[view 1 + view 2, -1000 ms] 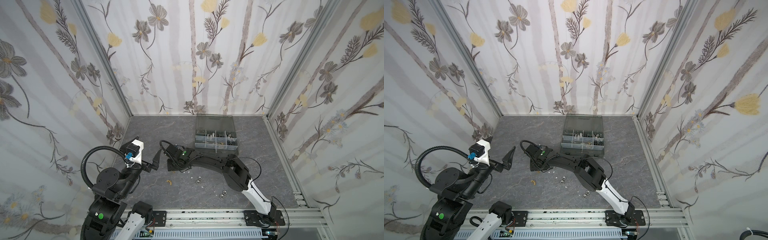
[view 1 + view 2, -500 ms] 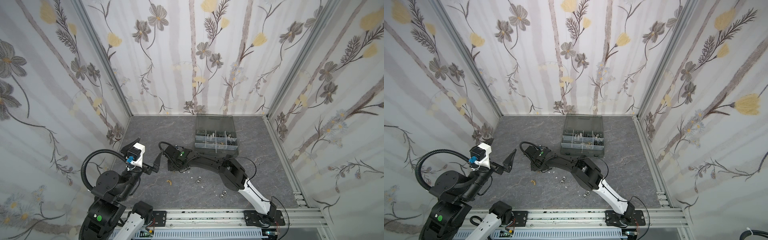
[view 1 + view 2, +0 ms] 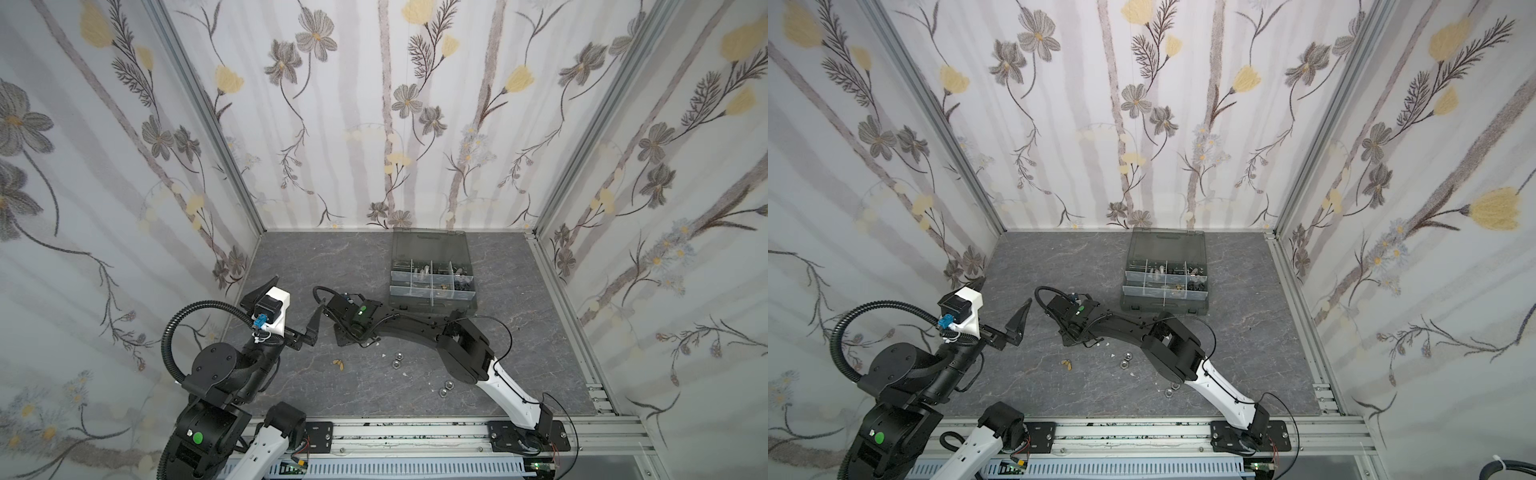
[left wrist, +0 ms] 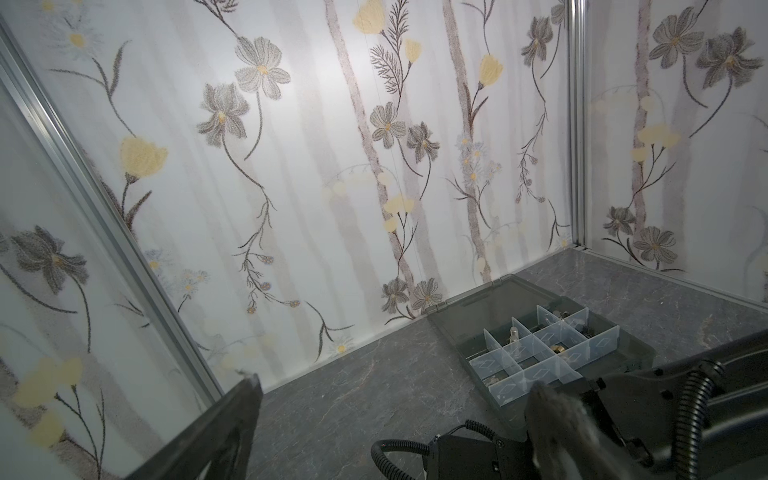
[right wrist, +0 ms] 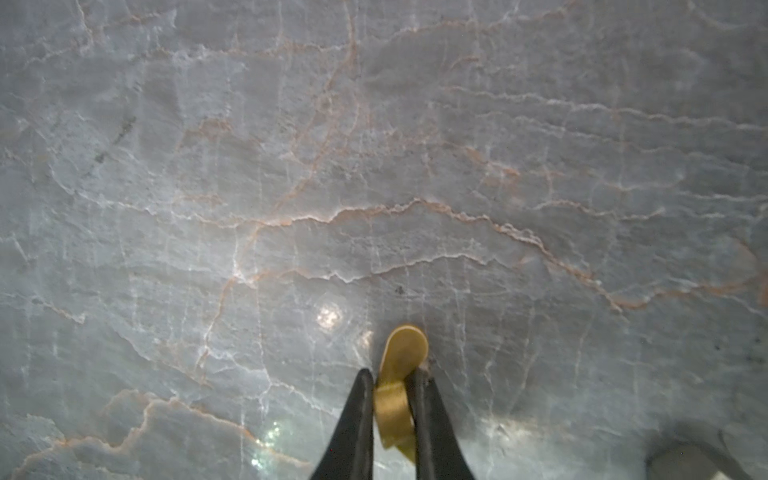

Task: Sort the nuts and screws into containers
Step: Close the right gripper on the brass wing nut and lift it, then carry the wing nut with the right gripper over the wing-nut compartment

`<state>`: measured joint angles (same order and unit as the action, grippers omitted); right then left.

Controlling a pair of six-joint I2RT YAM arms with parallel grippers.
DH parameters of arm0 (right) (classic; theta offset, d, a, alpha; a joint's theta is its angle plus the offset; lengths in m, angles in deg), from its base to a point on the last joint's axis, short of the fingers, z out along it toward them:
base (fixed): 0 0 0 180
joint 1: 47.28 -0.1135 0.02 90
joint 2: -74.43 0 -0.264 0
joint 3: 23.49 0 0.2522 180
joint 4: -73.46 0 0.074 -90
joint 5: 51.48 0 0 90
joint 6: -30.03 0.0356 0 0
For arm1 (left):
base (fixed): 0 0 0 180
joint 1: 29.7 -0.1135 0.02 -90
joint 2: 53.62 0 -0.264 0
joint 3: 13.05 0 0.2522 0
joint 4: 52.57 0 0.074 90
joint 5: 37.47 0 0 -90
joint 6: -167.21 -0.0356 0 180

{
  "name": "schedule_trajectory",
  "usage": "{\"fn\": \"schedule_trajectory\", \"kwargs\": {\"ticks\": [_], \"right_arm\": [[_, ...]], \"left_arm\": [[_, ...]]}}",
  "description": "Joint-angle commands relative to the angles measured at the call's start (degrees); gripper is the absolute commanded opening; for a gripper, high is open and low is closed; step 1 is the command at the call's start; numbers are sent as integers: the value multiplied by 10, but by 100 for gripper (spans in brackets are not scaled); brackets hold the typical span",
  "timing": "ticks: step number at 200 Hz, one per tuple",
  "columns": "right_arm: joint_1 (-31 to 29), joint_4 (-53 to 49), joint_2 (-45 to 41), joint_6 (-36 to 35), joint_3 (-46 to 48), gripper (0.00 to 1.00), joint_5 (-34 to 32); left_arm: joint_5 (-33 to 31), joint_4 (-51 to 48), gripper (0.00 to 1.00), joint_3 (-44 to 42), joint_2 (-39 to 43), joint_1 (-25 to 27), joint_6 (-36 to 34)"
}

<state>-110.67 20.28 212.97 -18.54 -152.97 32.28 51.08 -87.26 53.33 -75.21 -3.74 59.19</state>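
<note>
Right wrist view alone shows the grip. The right gripper [image 5: 392, 376] is seen clamped on a brass wing nut [image 5: 402, 351], whose body is pinched between the two black fingers [image 5: 353, 415] while one ear sticks out past the tips. The nut is held low over the grey marbled table [image 5: 374, 166]; whether it touches cannot be told. A blurred pale shape at a corner of that frame cannot be identified.

In both top views the held nut is hidden under the wrist, and only its place is given. The right arm [image 3: 415, 328] is stretched across the middle towards the left, with its gripper low over the table, to the near left of the case [image 3: 432, 305]. Loose hardware is shown only there: a second wing nut [image 3: 338, 365] lies just near of the gripper, a pair of silver nuts [image 3: 396, 364] lies to its right, and another pair [image 3: 448, 384] lies nearer, beside the arm's white link.

Left wrist view shows the left gripper [image 4: 395, 386] with its fingers wide apart and nothing between them; in the top views it is raised off the table at the left. The case is seen open, its lid [image 4: 498, 299] laid back towards the far wall, and its compartments [image 4: 540, 332] are shown holding a silver screw [image 4: 513, 334] and brass pieces [image 4: 559, 348], which are too small to make out from above.
</note>
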Motion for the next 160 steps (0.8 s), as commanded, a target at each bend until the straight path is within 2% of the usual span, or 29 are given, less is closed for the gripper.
{"fn": "schedule_trajectory", "kwargs": {"ticks": [1, 16, 42, 72, 107, 121, 160], "right_arm": [[7, -88, -14, -39, 8, 10, -36], [12, -86, -36, -63, 9, 9, -53], [27, -55, -92, -117, 36, 8, -41], [70, -45, -166, -138, 88, 7, -49], [159, -46, -254, -180, 170, 7, -91], [217, -41, -285, -193, 202, 7, -104], [297, -27, -307, -240, 232, 9, -130]], "left_arm": [[-3, 10, 100, 6, -3, 1, -10], [-3, 10, 100, 5, -6, 1, -13], [-12, 8, 100, 11, -12, 1, -19], [-7, 7, 100, 14, -18, 1, -15], [-5, 9, 100, 18, -28, 1, -13], [-5, 11, 100, 20, -32, 1, -16], [-2, 12, 100, 24, -46, 1, -13]]}}
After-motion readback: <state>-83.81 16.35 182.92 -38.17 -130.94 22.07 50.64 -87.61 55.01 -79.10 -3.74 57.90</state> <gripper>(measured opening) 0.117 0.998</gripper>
